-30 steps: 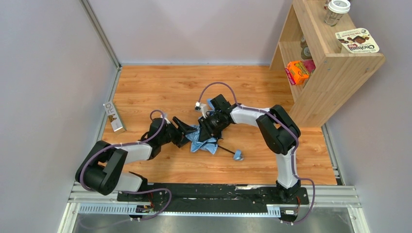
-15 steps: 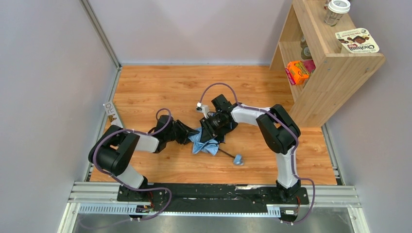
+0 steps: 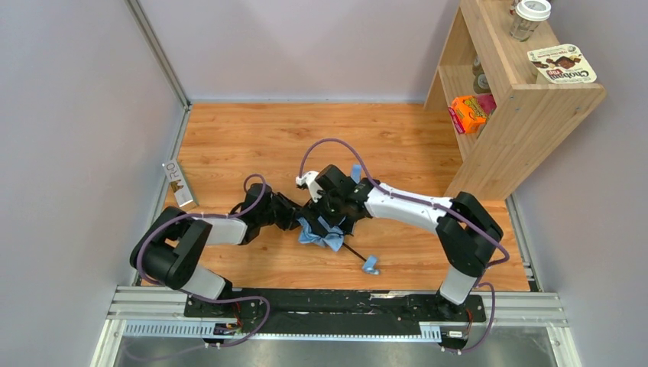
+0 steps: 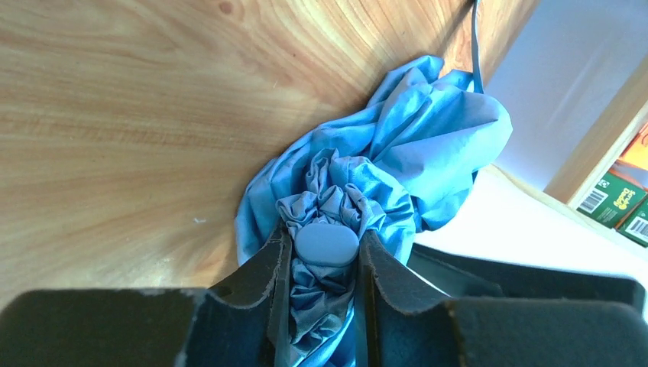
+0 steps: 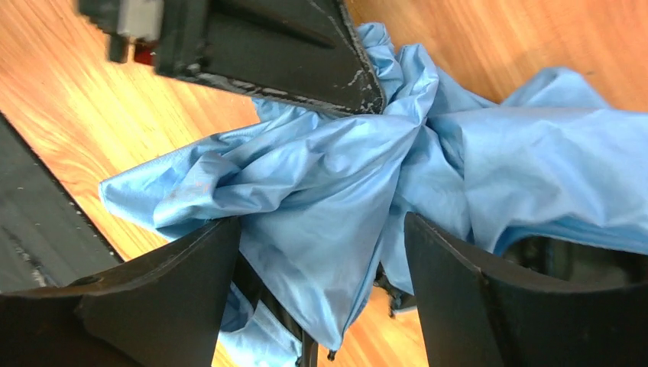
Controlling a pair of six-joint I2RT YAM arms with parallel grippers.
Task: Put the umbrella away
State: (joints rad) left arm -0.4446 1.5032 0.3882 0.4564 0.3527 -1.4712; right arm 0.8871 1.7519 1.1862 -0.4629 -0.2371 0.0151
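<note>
The umbrella (image 3: 321, 234) lies folded up on the wood floor, its sky-blue canopy crumpled and its small blue handle (image 3: 370, 265) at the end of a thin dark shaft. My left gripper (image 3: 298, 219) is shut on the canopy's top end. In the left wrist view, bunched fabric and the rounded blue cap (image 4: 327, 245) sit squeezed in my left gripper (image 4: 322, 251). My right gripper (image 3: 330, 216) hovers over the canopy from the right. In the right wrist view my right gripper (image 5: 321, 233) is open, straddling loose fabric of the umbrella (image 5: 328, 183) without pinching it.
A wooden shelf unit (image 3: 527, 115) stands at the back right, holding an orange box (image 3: 468, 113), a Chobani yogurt cup (image 3: 562, 65) and a jar (image 3: 529, 19). A small flat box (image 3: 179, 183) leans by the left wall. Grey walls close the floor on three sides.
My left gripper closed on the umbrella's top end. My right gripper let go of the canopy and opened wide, rising a little. The umbrella shifted slightly toward me.
</note>
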